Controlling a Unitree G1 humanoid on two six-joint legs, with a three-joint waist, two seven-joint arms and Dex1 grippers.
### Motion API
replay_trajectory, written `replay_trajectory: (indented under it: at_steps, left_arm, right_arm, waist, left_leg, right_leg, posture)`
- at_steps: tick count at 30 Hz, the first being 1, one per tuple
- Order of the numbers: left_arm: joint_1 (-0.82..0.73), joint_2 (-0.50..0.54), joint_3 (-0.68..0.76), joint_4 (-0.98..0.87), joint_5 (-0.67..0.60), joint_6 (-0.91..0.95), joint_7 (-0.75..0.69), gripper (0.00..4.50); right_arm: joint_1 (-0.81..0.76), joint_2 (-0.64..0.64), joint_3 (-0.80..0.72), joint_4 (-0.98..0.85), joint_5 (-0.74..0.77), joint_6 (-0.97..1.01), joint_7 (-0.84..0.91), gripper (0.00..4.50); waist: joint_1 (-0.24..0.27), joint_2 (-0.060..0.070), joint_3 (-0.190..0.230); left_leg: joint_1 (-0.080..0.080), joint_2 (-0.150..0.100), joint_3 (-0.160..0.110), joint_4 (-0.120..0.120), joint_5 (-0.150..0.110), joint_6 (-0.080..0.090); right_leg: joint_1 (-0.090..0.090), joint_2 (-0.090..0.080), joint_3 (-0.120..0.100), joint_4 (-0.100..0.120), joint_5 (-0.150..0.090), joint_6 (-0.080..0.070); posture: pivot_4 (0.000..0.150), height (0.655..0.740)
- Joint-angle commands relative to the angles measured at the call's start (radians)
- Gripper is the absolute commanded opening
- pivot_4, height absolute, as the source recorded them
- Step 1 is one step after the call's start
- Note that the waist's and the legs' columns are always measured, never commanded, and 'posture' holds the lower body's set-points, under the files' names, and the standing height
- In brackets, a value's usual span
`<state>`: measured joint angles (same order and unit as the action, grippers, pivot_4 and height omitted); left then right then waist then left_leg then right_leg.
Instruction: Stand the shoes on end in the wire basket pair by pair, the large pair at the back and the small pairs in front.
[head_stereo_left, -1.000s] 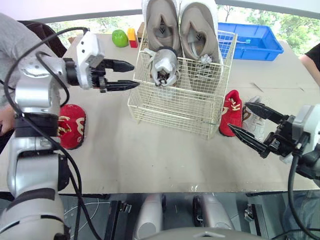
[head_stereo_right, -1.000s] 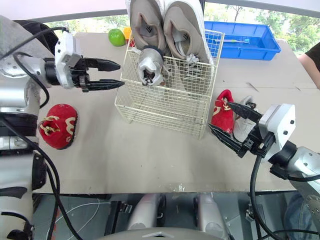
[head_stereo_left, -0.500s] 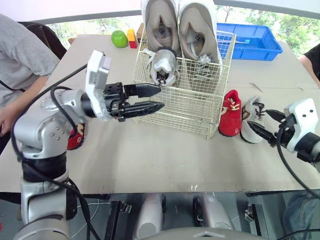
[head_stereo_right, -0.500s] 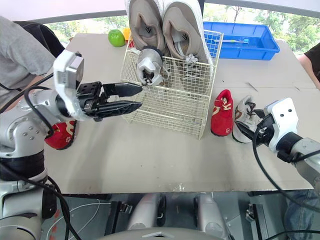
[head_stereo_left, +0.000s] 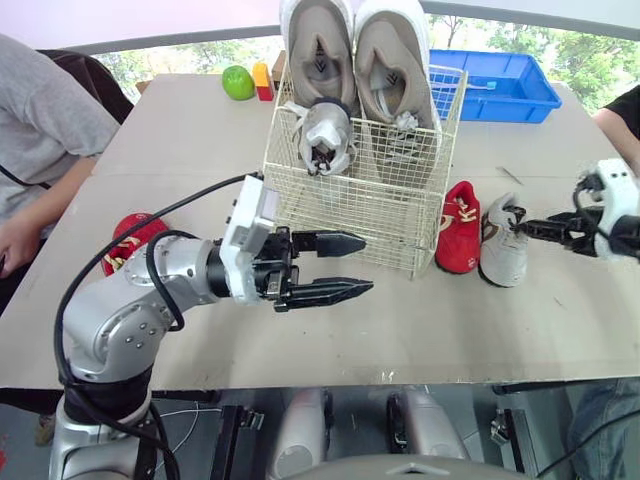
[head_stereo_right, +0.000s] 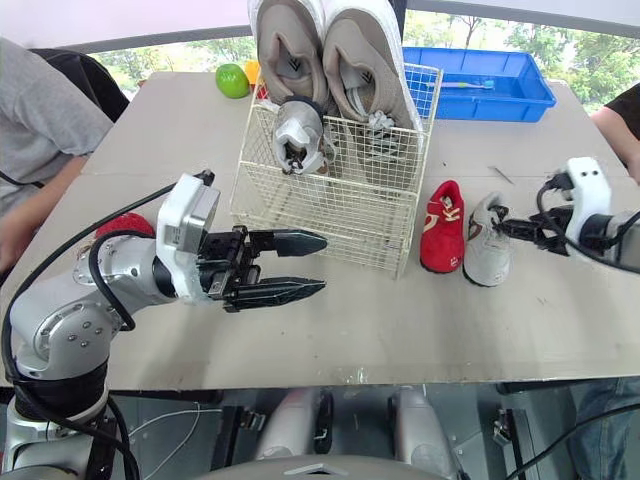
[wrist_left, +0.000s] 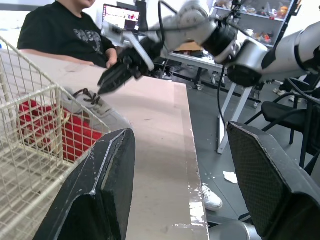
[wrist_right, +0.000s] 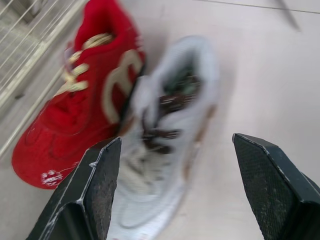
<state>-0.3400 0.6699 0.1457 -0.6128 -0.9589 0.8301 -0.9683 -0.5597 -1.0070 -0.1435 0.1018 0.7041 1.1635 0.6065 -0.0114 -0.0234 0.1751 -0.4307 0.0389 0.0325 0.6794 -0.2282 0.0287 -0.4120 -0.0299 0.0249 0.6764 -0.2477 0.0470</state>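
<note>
Grippers part open, empty: left gripper (head_stereo_left: 366, 265) before the wire basket (head_stereo_left: 350, 200), right gripper (wrist_right: 177, 137) at the white sneaker (head_stereo_left: 498, 243) (beside a red sneaker (head_stereo_left: 459, 227)).

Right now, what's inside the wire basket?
Two big beige shoes stand at the back, one small silver shoe in front. It covers one big shoe's lower end.

- Left gripper (head_stereo_left: 368, 265): moved from beside the left wall of the wire basket (head_stereo_left: 300, 190), near the rim, across to just in front of its front wall.
- Right gripper (head_stereo_left: 530, 229): swung out from in front of the red shoe (head_stereo_left: 459, 228) to the outer side of the white shoe (head_stereo_left: 498, 245), with its tips at the laces.
</note>
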Motion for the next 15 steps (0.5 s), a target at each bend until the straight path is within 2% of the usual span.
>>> replay_trajectory:
  at_steps: [1,7,12,15]
  left_arm:
    - [0.011,0.001,0.009,-0.054,-0.032,-0.031,0.029,3.15]
    - [0.035,0.017,0.018,-0.066,-0.044,-0.046,0.050,3.15]
    - [0.037,0.026,0.008,-0.062,-0.038,-0.066,0.051,3.15]
    - [0.036,0.030,0.006,-0.058,-0.039,-0.072,0.051,3.19]
  right_arm:
    - [-0.068,-0.028,0.068,0.089,-0.069,-0.052,0.112,3.39]
    - [-0.136,-0.027,0.154,0.196,-0.168,-0.116,0.229,3.39]
    - [-0.198,0.029,0.230,0.350,-0.281,-0.198,0.267,3.39]
    - [-0.220,0.049,0.264,0.404,-0.325,-0.217,0.312,2.44]
  waist:
    - [-0.001,0.000,0.000]
    - [-0.001,0.000,0.000]
    - [-0.002,0.000,0.000]
    - [-0.002,0.000,0.000]
  left_leg:
    - [0.000,0.000,0.000,0.000,0.000,0.000]
    - [0.000,0.000,0.001,-0.001,0.000,0.000]
    - [0.000,0.000,0.003,-0.001,0.000,0.000]
    - [0.000,0.000,0.005,-0.001,0.000,0.000]
  right_leg:
    - [0.000,0.000,0.000,0.000,0.000,0.000]
    - [-0.001,0.000,0.001,0.000,0.000,0.000]
    - [-0.001,0.000,0.001,0.000,0.000,0.000]
    - [-0.001,0.000,0.001,0.000,0.000,0.000]
  posture:
    - [0.150,0.7400]
    - [0.150,0.7400]
    - [0.150,0.7400]
    - [0.150,0.7400]
